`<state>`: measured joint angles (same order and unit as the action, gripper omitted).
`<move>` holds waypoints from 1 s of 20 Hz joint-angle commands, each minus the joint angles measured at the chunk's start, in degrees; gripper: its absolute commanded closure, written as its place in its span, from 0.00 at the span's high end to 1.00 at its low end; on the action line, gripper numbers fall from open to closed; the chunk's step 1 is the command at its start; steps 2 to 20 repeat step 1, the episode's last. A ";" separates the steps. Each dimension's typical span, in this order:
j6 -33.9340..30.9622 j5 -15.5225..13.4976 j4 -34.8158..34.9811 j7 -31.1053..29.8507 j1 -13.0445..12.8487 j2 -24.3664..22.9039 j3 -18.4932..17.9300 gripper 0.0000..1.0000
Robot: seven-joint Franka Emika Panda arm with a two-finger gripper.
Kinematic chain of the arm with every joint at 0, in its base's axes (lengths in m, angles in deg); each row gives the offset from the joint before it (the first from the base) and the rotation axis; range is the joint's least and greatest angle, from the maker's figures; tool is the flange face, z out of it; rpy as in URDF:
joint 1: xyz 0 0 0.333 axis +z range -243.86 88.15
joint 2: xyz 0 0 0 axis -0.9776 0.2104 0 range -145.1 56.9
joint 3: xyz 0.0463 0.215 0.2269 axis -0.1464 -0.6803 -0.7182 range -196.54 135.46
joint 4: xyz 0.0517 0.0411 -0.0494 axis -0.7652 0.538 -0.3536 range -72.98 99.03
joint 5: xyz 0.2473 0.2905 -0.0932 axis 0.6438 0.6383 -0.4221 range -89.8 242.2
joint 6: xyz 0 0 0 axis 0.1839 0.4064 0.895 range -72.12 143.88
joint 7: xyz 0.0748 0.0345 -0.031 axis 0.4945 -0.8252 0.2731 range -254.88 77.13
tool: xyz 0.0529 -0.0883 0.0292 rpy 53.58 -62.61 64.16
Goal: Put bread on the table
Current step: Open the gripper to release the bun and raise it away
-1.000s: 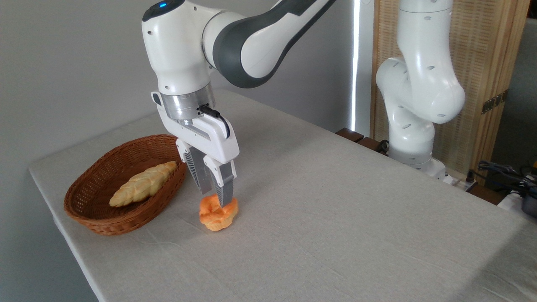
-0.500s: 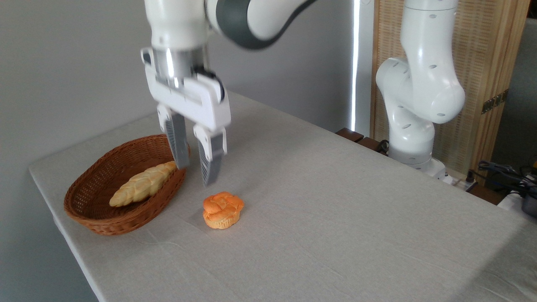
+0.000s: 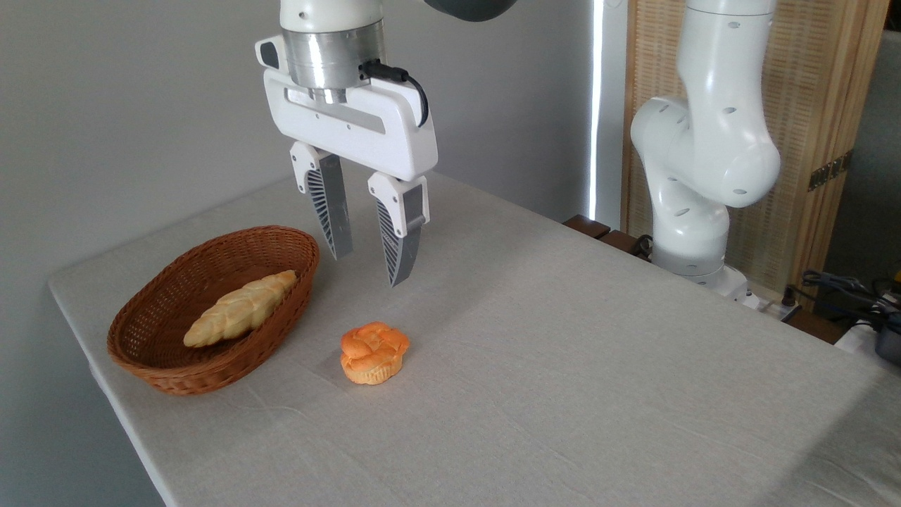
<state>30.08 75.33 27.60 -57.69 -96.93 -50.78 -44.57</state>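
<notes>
One orange bread bun (image 3: pixel 374 362) is being shown resting upright on the cloth-covered table (image 3: pixel 563 366), left of centre in the frame and just right of a single brown wicker basket (image 3: pixel 169 352). One pale braided loaf (image 3: pixel 239 310) is being held inside that basket at the lower left. The one gripper (image 3: pixel 371 261) is being held in the air in the upper middle of the frame, well clear of the bun, its two fingers spread apart and grasping nothing. The white arm base (image 3: pixel 693 176) is being seen at the upper right, beside the table's far edge.
</notes>
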 commanded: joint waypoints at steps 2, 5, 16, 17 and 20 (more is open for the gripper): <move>-1.53 -1.58 -1.22 0.63 -0.35 1.41 -0.56 1.00; -1.53 -1.58 -1.22 0.63 -0.35 1.41 -0.56 1.00; -1.53 -1.58 -1.22 0.63 -0.35 1.41 -0.56 1.00; -1.53 -1.58 -1.22 0.63 -0.35 1.41 -0.56 1.00; -1.53 -1.58 -1.22 0.63 -0.35 1.41 -0.56 1.00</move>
